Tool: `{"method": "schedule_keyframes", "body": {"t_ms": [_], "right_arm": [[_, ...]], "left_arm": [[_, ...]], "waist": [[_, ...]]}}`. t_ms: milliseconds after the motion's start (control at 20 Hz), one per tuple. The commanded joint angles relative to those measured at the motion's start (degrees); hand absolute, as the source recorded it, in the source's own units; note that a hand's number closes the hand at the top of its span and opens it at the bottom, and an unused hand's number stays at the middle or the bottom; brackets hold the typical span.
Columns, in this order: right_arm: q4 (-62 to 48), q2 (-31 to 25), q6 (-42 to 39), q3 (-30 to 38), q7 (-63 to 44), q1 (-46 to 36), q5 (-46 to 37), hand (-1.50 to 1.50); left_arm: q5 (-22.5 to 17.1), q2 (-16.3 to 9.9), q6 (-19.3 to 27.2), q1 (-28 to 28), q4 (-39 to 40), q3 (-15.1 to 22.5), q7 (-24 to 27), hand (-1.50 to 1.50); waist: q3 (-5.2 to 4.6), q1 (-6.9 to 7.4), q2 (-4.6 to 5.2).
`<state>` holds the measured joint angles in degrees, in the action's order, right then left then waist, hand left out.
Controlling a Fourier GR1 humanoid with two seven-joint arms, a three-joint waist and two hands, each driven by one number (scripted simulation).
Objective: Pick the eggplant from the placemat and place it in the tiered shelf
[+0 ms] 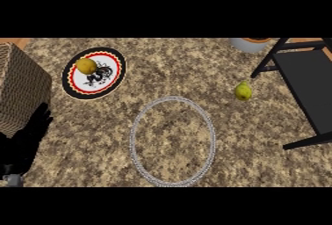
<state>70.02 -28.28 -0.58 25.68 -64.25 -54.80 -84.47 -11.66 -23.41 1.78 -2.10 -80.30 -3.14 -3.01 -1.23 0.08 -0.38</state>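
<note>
A round placemat, white with a black-and-red rim and a dark figure, lies at the upper left of the counter. On its upper left part sits a small yellow rounded item; nothing purple like an eggplant shows on it. The black tiered shelf stands at the right edge, its dark tier bare. My left hand rests at the lower left edge, fingers straight and pointing up, holding nothing, well below the placemat. My right hand does not show.
A yellow-green pear-shaped fruit lies just left of the shelf. A thin silver ring outlines an oval on the counter's middle. A woven brown box stands at the left edge, a pale pot at the top right.
</note>
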Motion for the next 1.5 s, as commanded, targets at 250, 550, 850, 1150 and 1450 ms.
{"method": "schedule_keyframes", "body": {"t_ms": [250,550,850,1150,1450], "right_arm": [[15.05,7.0,6.82,5.51,-6.6,2.67,0.82,-1.5],[29.53,9.01,5.55,5.92,-4.74,4.04,-0.39,-1.5],[50.7,11.3,-12.49,2.78,-7.61,4.06,-7.5,-1.5],[64.43,15.56,-27.74,-0.51,-8.43,-0.56,-17.31,-1.5],[75.5,20.07,-38.77,-3.05,-2.27,-2.02,-24.29,-1.5]], "left_arm": [[0.02,0.15,-0.68,0.64,0.87,-0.69,-0.74,0.0],[1.74,0.69,-0.29,1.22,1.54,-0.37,0.18,0.0],[1.74,1.14,0.71,2.19,0.73,-0.46,-2.48,0.0],[1.05,0.34,-0.41,-1.85,0.08,-1.52,-1.32,0.0],[0.6,0.15,-0.03,-3.04,-0.56,-2.53,-1.62,0.0]], "waist": [[1.2,-0.45,0.15],[1.19,-0.67,0.14],[1.13,-2.13,-0.39],[0.78,-2.73,-1.61],[0.65,-3.87,-2.5]]}}
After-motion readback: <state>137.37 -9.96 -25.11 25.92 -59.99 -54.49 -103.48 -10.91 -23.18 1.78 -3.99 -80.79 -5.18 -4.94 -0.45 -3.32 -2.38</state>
